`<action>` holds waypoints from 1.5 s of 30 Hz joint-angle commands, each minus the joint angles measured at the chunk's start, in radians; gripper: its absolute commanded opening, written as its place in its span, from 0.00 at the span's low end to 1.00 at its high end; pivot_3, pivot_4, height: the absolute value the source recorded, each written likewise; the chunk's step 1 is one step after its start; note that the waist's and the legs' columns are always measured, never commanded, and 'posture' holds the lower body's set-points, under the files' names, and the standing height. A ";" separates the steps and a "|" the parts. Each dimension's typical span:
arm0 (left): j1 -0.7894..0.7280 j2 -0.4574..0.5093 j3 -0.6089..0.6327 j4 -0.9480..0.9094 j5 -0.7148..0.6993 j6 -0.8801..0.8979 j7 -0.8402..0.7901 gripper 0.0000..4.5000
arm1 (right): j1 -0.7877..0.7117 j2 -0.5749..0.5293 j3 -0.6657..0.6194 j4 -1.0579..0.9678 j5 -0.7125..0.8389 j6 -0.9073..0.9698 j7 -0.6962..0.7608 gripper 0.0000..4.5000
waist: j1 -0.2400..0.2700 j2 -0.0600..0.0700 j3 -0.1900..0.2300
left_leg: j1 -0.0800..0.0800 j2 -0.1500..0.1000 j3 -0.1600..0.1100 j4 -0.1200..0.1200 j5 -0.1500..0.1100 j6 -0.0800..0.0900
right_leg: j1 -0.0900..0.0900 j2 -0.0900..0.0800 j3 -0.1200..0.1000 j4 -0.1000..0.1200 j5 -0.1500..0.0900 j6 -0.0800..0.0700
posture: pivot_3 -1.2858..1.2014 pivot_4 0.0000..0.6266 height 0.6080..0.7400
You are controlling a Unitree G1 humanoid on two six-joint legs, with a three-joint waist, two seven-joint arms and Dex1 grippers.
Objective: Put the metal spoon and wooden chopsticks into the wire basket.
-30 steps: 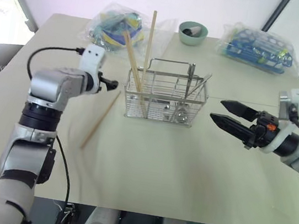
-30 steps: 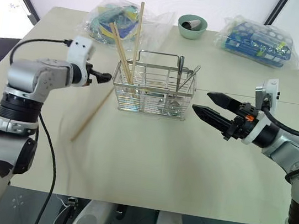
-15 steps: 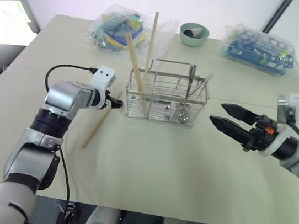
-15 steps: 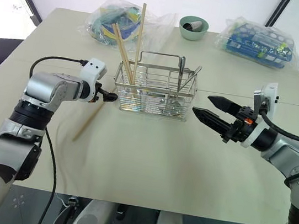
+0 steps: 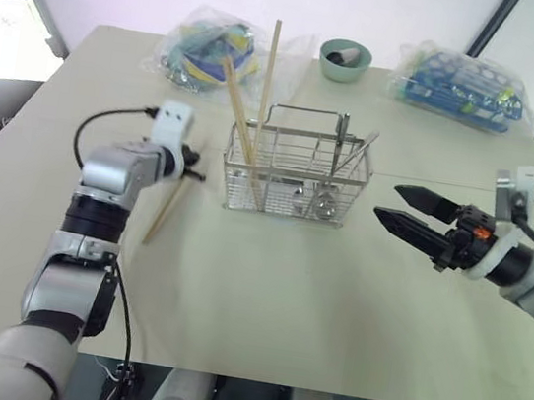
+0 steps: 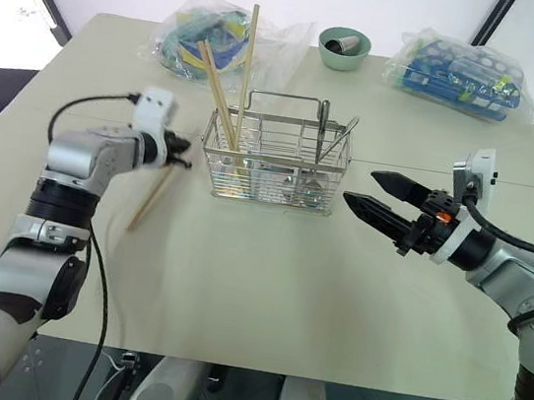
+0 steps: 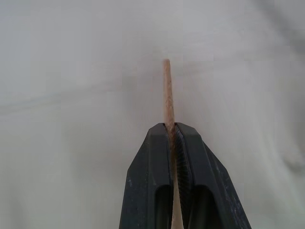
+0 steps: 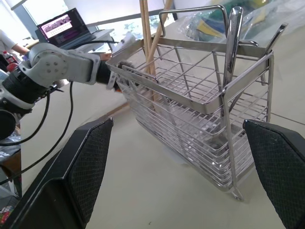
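**Left jaws closed on a chopstick beside the basket**

Head views: the basket (image 5: 295, 174) stands in the middle of the counter (image 5: 263, 299). Three chopsticks (image 5: 248, 123) stand in its left part, and the spoon (image 5: 337, 160) stands in its right part with other metal cutlery. One more chopstick (image 5: 165, 211) lies slanted on the counter just left of the basket; the left gripper (image 5: 191, 173) is at its far end. The right gripper (image 5: 407, 212) hangs to the right of the basket, jaws wide open and empty.

Left wrist view: the jaws are pressed shut on the chopstick (image 7: 167, 95), which sticks out past their tips.

Right wrist view: both open fingers (image 8: 71, 176) frame the basket (image 8: 190, 119); the left gripper (image 8: 114, 78) is beyond it.
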 commanded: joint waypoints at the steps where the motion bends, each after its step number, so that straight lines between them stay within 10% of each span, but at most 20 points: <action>1: -0.124 0.013 0.207 0.027 -0.059 -0.230 0.096 0.01 | -0.021 -0.033 -0.020 -0.055 0.031 -0.010 0.037 1.00 | 0.000 0.000 0.000 | -0.001 0.000 0.000 0.000 0.000 0.000 | -0.001 0.000 0.000 0.000 0.000 0.000 | 0.52 0.24 0.68; 18: -0.356 -0.172 0.268 -0.263 -0.444 -0.181 -0.030 0.01 | -0.055 -0.063 -0.008 -0.084 0.069 0.002 0.031 1.00 | 0.000 -0.002 0.001 | -0.001 -0.002 0.000 0.003 0.000 0.003 | 0.002 -0.001 -0.001 0.000 0.002 0.003 | 0.52 0.24 0.68; 27: -0.189 -0.230 0.065 -0.321 -0.222 -0.428 -0.054 0.01 | -0.048 -0.050 -0.018 -0.096 0.082 -0.002 0.003 1.00 | -0.003 -0.001 0.001 | 0.001 -0.002 0.001 0.002 0.001 0.004 | 0.002 0.000 0.000 0.000 0.002 0.003 | 0.52 0.24 0.68; 45: -0.086 -0.313 0.073 -0.307 -0.227 -0.463 -0.014 0.08 | -0.068 -0.024 0.016 -0.070 0.066 -0.034 0.003 1.00 | 0.000 -0.001 0.001 | 0.000 -0.002 0.001 0.003 0.000 0.004 | 0.003 0.000 0.000 -0.001 0.002 0.003 | 0.52 0.24 0.68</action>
